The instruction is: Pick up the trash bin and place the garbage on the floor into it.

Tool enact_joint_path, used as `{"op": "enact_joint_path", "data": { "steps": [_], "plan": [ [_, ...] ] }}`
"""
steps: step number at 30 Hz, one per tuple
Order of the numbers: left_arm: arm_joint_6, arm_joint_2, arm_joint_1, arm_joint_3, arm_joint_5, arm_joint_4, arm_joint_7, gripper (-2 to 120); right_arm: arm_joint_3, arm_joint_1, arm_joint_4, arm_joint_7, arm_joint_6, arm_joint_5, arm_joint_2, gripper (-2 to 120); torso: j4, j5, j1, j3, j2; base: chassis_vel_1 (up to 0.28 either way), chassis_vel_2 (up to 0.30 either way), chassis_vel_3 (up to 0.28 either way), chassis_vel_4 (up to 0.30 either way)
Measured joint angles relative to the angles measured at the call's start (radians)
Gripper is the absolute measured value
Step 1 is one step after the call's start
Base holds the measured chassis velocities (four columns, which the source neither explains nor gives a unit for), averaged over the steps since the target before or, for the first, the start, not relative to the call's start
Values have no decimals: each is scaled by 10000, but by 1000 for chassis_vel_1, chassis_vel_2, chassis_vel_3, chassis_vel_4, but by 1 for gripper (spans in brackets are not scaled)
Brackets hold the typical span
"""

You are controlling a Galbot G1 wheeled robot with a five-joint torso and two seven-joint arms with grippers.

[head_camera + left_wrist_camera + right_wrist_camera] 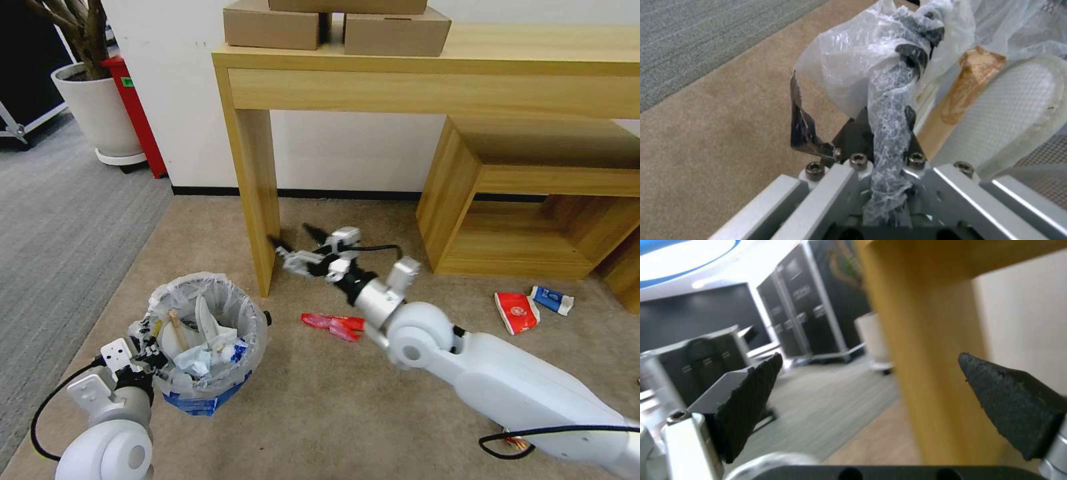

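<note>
My left hand [148, 348] is clenched on the near-left rim of the upright trash bin [208, 333], while my right hand [288, 248] gapes empty at the wooden leg [257, 200] of the tabletop, the red wrapper [333, 325] lying left-to-right on the floor [320, 413] between them.

White rounded arm shells, silver wrists, black cables, hex screws, black ridged fingertips [751, 400].

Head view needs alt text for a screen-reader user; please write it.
The left gripper holds the trash bin by its rim while the open right gripper hovers beside the wooden table leg, above a red wrapper on the floor.
</note>
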Motion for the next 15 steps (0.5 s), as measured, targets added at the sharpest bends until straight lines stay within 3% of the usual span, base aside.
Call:
{"op": "enact_joint_path", "data": {
  "steps": [6,10,15],
  "plan": [
    [-51,-48,16,-9,0,20,12,0,2321,-2198,27,-177,47,-750,6,100,-3,3,0,0,0,0,0,0,0],
    [-60,-63,24,-8,2,24,15,0,3151,-3101,8,-395,65,-928,137,100,-2,2,-1,-1,0,0,0,0,0],
    [-74,-68,47,-9,11,24,17,0,3492,-3536,22,-593,92,-1039,158,100,-1,0,-1,-1,0,0,0,0,0]
  ]
}}
